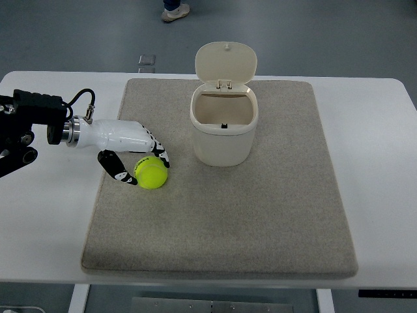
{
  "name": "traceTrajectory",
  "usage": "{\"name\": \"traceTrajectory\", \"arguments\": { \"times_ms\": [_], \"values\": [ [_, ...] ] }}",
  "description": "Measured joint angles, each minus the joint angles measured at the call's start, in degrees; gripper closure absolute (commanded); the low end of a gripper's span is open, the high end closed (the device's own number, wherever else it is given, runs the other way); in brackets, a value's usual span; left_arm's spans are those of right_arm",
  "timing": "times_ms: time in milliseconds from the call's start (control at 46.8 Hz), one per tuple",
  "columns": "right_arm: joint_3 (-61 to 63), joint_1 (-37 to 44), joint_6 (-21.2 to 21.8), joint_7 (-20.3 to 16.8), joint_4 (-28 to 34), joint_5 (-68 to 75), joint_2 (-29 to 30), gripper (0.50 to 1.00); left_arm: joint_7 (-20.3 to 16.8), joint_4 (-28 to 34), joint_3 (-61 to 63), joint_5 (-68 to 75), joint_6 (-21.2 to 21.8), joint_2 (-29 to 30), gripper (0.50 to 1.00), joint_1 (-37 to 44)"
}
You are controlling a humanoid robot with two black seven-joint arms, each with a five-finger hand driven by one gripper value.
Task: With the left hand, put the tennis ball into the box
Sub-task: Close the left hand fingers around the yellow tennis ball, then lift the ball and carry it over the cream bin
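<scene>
A yellow-green tennis ball lies on the grey mat, left of the cream box. The box stands upright with its hinged lid tipped back and its inside showing. My left hand reaches in from the left edge, white with black-tipped fingers. Its thumb curls along the ball's left side and its fingers wrap over the ball's top and right, touching it. The ball rests on the mat, about a ball's width to the left of the box. The right arm is out of view.
The mat covers most of the white table. A person's shoe shows on the floor beyond the table's far edge. A small metal floor plate lies behind the table.
</scene>
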Motion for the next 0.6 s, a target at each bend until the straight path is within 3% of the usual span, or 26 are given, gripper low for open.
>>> {"name": "traceTrajectory", "arguments": {
  "times_ms": [107,150,598],
  "values": [
    [0.0,0.0,0.0,0.0,0.0,0.0,0.0,0.562,0.0,0.0,0.4,0.1,0.0,0.0,0.939,0.0],
    [0.0,0.0,0.0,0.0,0.0,0.0,0.0,0.562,0.0,0.0,1.1,0.2,0.1,-0.1,0.998,-0.1],
    [0.0,0.0,0.0,0.0,0.0,0.0,0.0,0.562,-0.3,-0.3,1.2,1.1,2.2,2.6,1.0,-4.9]
  ]
}}
